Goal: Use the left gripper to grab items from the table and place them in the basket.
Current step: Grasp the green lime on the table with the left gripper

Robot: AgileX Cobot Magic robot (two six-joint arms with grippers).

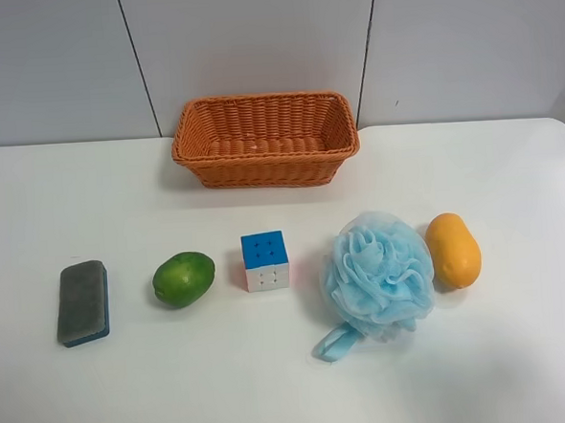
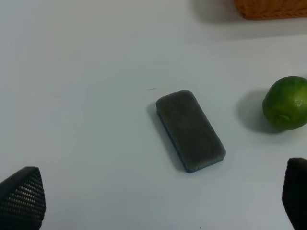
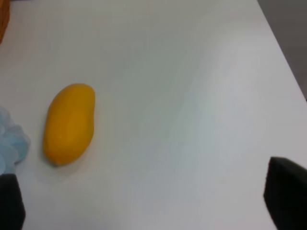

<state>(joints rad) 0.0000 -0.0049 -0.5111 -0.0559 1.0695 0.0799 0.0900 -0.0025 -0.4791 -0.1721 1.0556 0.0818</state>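
On the white table point(image 1: 293, 383), a row holds a grey-and-blue eraser block point(image 1: 83, 301), a green oval fruit point(image 1: 183, 279), a colourful puzzle cube point(image 1: 265, 260), a light blue mesh bath pouf point(image 1: 379, 275) and an orange mango point(image 1: 454, 250). The wicker basket point(image 1: 266, 165) stands empty behind them. No arm shows in the exterior high view. My left gripper point(image 2: 158, 201) is open and empty above the table, short of the eraser point(image 2: 191, 130). The green fruit point(image 2: 286, 103) lies beside it. My right gripper point(image 3: 147, 196) is open and empty, near the mango point(image 3: 69, 123).
A grey panelled wall point(image 1: 253, 41) rises behind the table's far edge. In the right wrist view the table's edge point(image 3: 283, 57) runs well away from the mango's side, and the pouf's rim point(image 3: 9, 141) shows. A basket corner point(image 2: 271, 8) shows in the left wrist view.
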